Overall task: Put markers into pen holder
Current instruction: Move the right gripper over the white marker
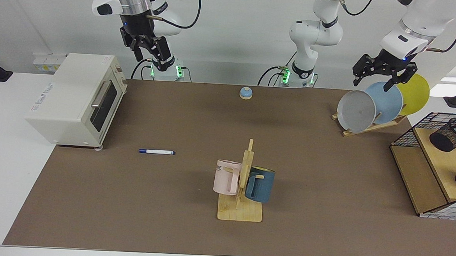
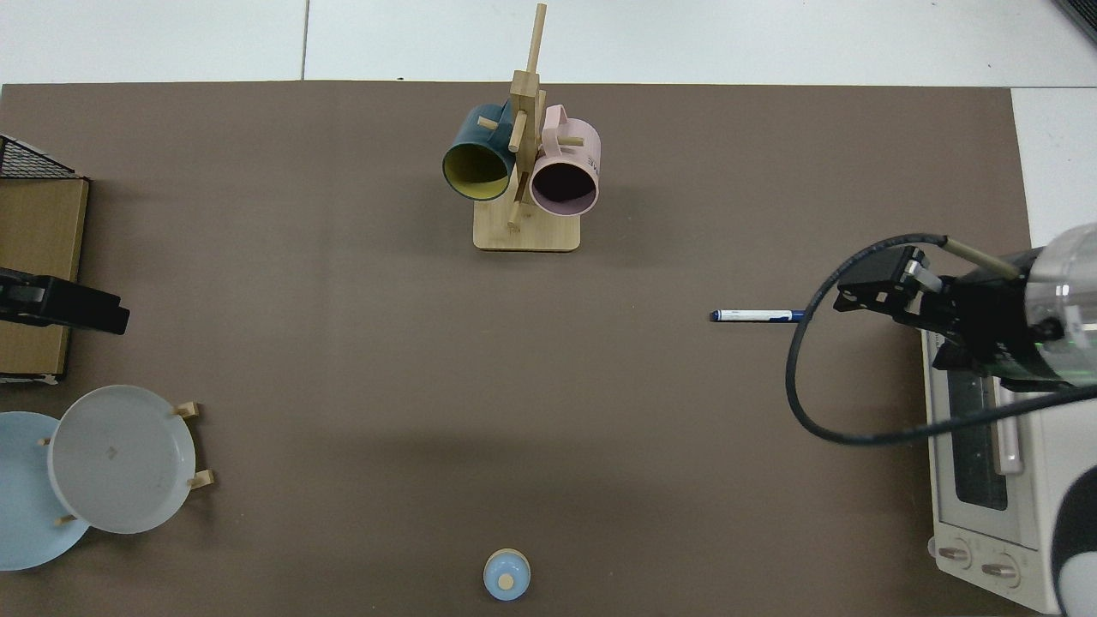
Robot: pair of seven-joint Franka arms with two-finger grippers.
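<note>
The marker, white with a blue cap, lies flat on the brown mat in front of the toaster oven; the top view shows the marker lying crosswise. The pen holder, a small black mesh cup, lies tilted on the wooden shelf at the far right. My right gripper hangs open high above the mat, well above the marker; in the top view this gripper sits just past the marker's capped end. My left gripper hovers open and empty above the mat in front of the plate rack.
A white toaster oven stands beside the marker. A wooden mug rack carries a pink and a blue mug mid-table. Plates lean in a rack. A small bell sits at the back. A wire basket frames the shelf.
</note>
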